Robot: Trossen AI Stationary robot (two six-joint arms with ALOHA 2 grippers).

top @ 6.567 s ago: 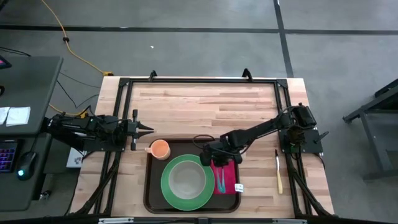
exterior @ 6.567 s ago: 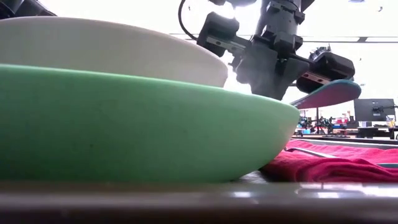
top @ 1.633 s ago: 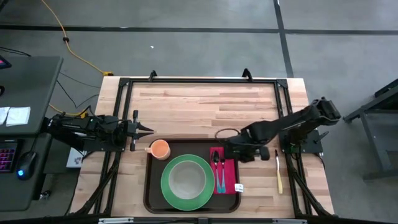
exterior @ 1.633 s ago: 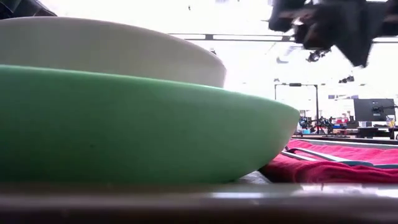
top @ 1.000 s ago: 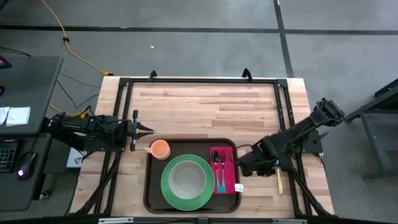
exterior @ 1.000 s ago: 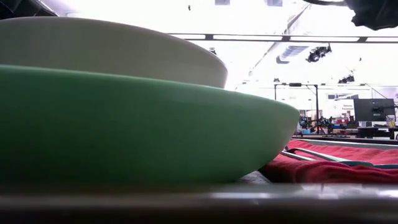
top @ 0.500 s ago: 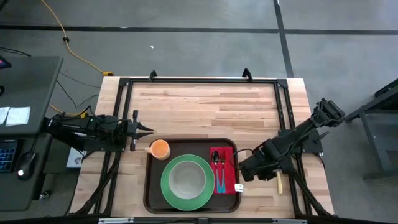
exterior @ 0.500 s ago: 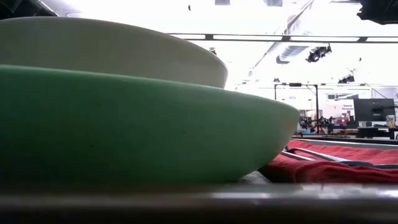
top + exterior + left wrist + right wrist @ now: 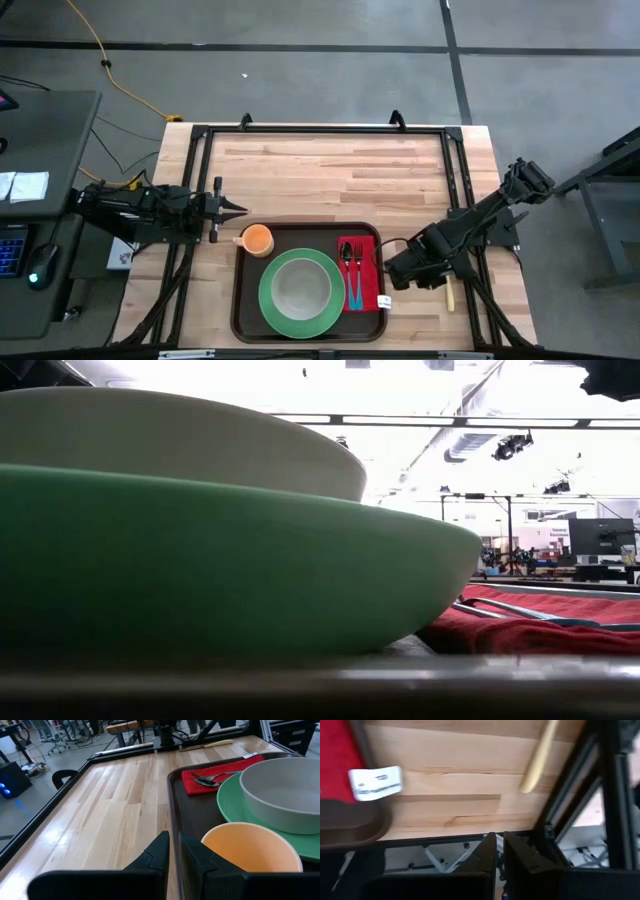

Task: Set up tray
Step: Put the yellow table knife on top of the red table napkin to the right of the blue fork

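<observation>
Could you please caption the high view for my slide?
Tray holding plate, bowl, cup, napkin; right gripper beside it.

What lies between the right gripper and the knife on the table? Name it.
Nothing visible. The right gripper, shut and empty, hovers just right of the tray; the cream-handled knife lies on bare wood beside it, partly under the arm. The left gripper waits by the orange cup.

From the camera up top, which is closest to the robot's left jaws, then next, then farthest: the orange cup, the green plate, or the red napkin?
From the left gripper:
1. Orange cup, at the tray's corner right beside it.
2. Green plate, mid-tray.
3. Red napkin, on the tray's far side.
</observation>
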